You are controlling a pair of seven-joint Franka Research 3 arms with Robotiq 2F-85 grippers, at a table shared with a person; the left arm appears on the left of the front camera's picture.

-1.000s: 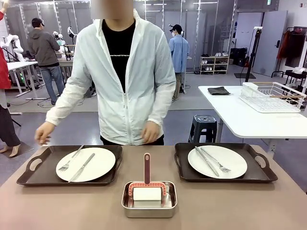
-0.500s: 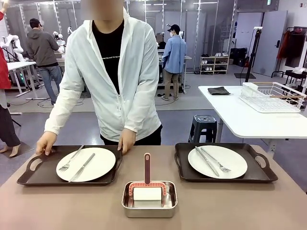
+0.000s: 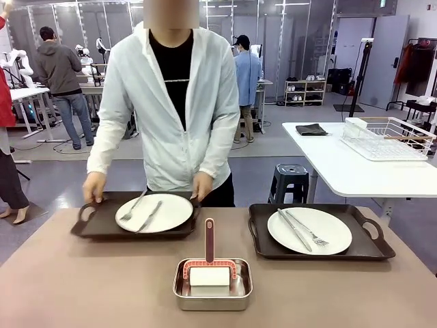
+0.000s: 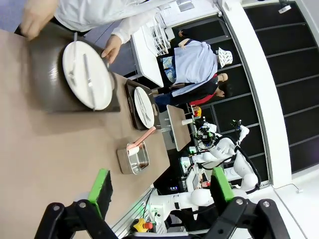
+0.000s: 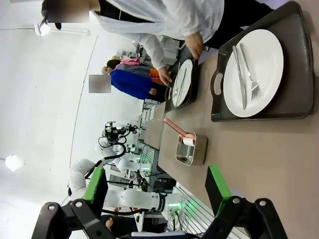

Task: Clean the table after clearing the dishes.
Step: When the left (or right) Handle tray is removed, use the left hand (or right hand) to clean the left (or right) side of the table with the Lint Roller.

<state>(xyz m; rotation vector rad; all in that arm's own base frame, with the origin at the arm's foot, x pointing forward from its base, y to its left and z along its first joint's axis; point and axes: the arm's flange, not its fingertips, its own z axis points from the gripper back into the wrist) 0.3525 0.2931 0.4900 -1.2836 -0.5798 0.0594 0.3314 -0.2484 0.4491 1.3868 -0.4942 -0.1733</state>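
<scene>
Across the taupe-brown table (image 3: pixel 82 287), the dishes are in two sets near the far edge. Left tray (image 3: pixel 95 222) has a white plate (image 3: pixel 171 208) with knife and fork, and right tray (image 3: pixel 355 251) has the same. The person's hands (image 3: pixel 93 186) grip both ends of the left tray; can't tell if it's clear of the top. The right tray lies flat, nobody touching it. Between them, nearer the robot, a small steel pan (image 3: pixel 212 295) holds a white-headed cleaning tool with a pinkish handle (image 3: pixel 209 239).

Left gripper (image 4: pixel 159 185) and right gripper (image 5: pixel 156 183) both hang above the table, fingers spread wide, holding nothing.

Further back are a white table (image 3: pixel 334 171) with a wire rack (image 3: pixel 388 138), a dark stool (image 3: pixel 292 179), grey floor, and people at benches.
</scene>
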